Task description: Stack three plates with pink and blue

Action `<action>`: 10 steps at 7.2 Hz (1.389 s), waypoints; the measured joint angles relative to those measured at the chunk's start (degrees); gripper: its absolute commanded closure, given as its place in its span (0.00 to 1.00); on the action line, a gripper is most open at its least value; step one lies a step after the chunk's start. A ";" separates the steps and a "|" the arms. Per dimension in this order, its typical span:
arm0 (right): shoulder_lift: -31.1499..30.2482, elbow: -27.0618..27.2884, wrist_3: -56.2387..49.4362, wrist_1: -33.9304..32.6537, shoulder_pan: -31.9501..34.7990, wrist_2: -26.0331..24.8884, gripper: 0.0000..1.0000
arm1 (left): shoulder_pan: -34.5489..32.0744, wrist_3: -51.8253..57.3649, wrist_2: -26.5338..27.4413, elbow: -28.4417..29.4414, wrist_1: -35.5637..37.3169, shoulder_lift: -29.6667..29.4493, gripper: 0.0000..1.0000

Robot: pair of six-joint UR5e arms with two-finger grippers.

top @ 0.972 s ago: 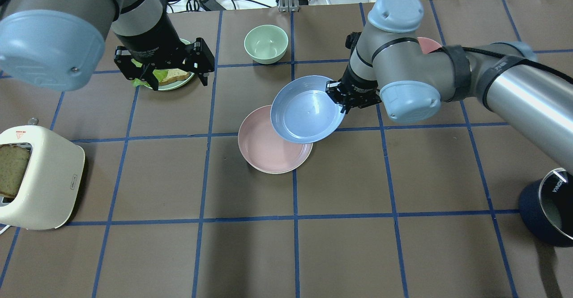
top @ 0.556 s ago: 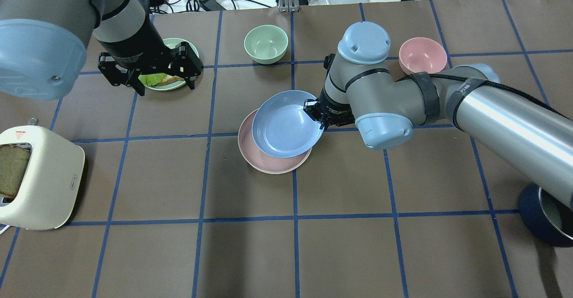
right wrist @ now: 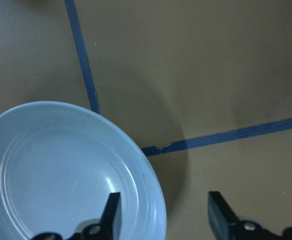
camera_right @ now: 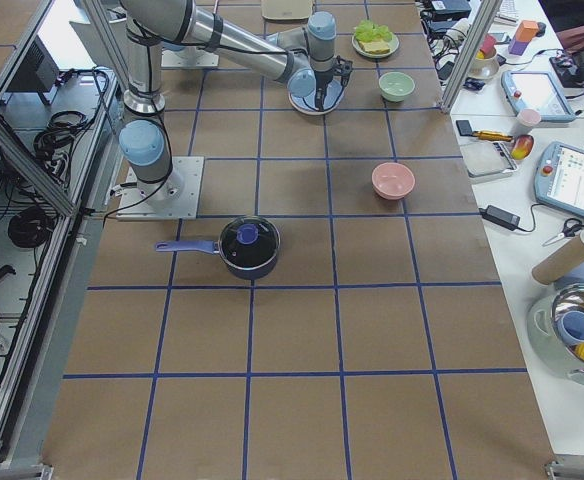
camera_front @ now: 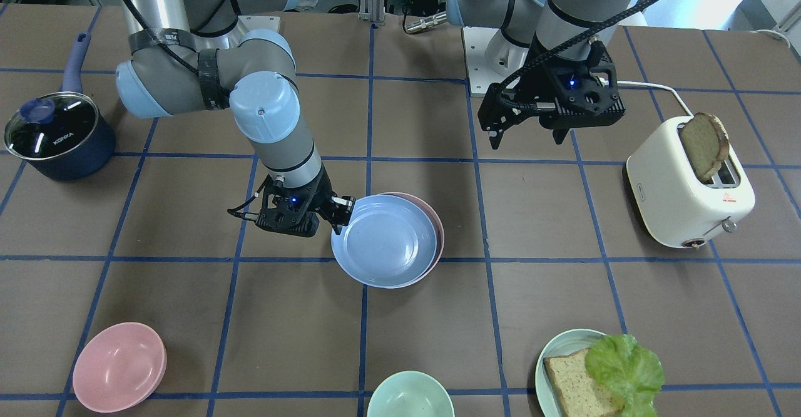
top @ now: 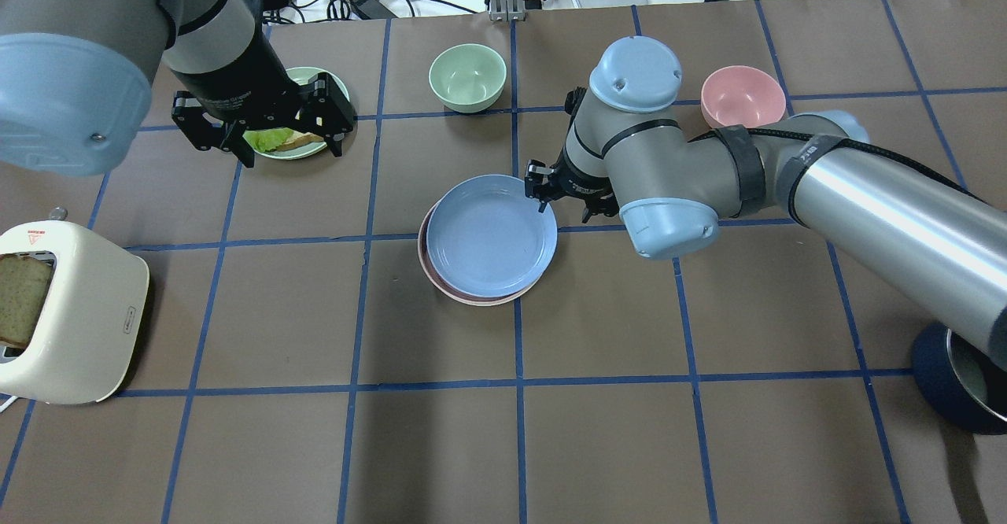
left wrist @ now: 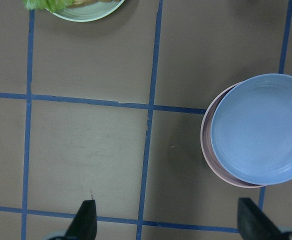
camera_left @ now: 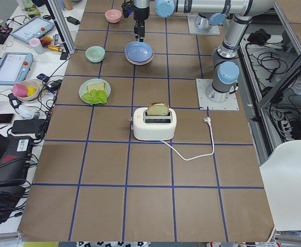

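The light blue plate (top: pixel 492 234) lies nested on the pale pink plate (top: pixel 472 297), a little off centre toward the far side, so a pink crescent shows at the near rim. Both show in the front view, blue plate (camera_front: pixel 385 238) and pink plate (camera_front: pixel 438 229), and in the left wrist view, blue plate (left wrist: pixel 258 130). My right gripper (top: pixel 562 195) is open, its fingers (right wrist: pixel 111 212) straddling the blue plate's right rim (right wrist: pixel 61 170). My left gripper (top: pixel 267 129) is open and empty, high over the table near the sandwich plate. No cream-white plate shows.
A teal plate with bread and lettuce (top: pixel 295 140) sits at the far left, with a green bowl (top: pixel 467 75) and a pink bowl (top: pixel 743 95) along the far side. A white toaster (top: pixel 67 311) holding bread stands at the left edge. A dark lidded pot (camera_front: pixel 56 132) is near the right arm's base side.
My right gripper carried the blue plate left and down onto the pink plate and opened on its rim. My left arm shifted left early on, then stayed still.
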 measured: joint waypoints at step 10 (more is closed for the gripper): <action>-16.76 -13.70 -24.54 31.24 -10.59 -7.66 0.00 | -0.06 2.28 -0.39 0.55 -0.65 -0.11 0.00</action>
